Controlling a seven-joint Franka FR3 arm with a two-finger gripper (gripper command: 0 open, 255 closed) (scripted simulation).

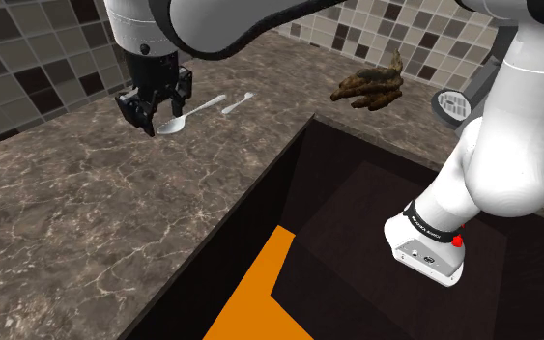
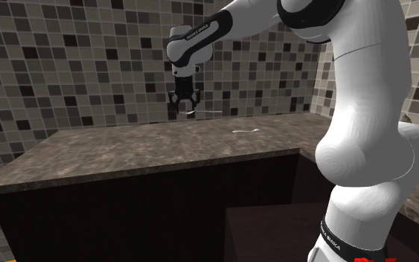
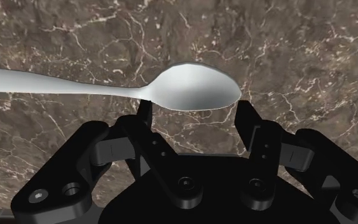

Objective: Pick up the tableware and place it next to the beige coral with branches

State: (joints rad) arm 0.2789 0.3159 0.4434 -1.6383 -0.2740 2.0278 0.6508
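A pale grey spoon (image 3: pixel 190 86) lies crosswise between my gripper's (image 3: pixel 194 107) fingers, which are shut on its bowl. Its handle sticks out sideways past one finger. In the second exterior view the gripper (image 2: pixel 184 109) hangs well above the marble counter (image 2: pixel 148 145), and the spoon's thin handle (image 2: pixel 209 112) points toward that view's right. In the shoulder view the gripper (image 1: pixel 163 118) holds the spoon (image 1: pixel 173 124) over the counter's far part. The branched brown coral (image 1: pixel 371 87) sits on the counter, farther toward the shoulder view's right.
A small white utensil (image 1: pixel 239 103) lies on the counter between spoon and coral, also seen as a white sliver (image 2: pixel 246 132). A grey round object (image 1: pixel 450 104) sits beyond the coral. The counter edge drops into a dark recess (image 1: pixel 357 212) holding the stand. Tiled walls back the counter.
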